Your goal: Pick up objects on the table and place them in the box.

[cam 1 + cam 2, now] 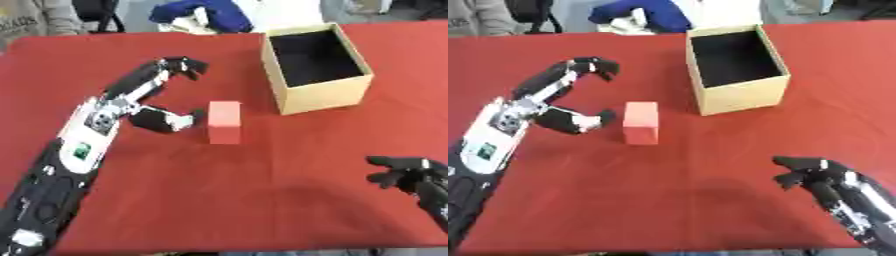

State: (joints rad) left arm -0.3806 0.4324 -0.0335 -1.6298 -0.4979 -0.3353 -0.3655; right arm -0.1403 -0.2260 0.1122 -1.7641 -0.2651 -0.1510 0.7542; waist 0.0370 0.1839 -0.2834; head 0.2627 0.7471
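Spread across the whole work surface: a red cloth-covered table. Toward the far right, standing upright on the cloth: an open-topped tan cardboard box with a dark inside, nothing visible in it. Reaching in from the lower left and stretched diagonally toward the middle: a black-and-silver robot left arm with white panels. At its end, the left hand, opened wide, fingers arched forward and curled at the tips, thumb pointing sideways toward the block. Just beside that thumb tip, on the hand's right and seemingly touching or nearly so: a small pinkish-red rectangular block, standing on the cloth, unheld, left of the box and apart from it, nearer the viewer than the box's front wall. At the lower right edge, well apart from the block: the black right hand, fingers relaxed and spread, holding nothing, held well above the cloth.
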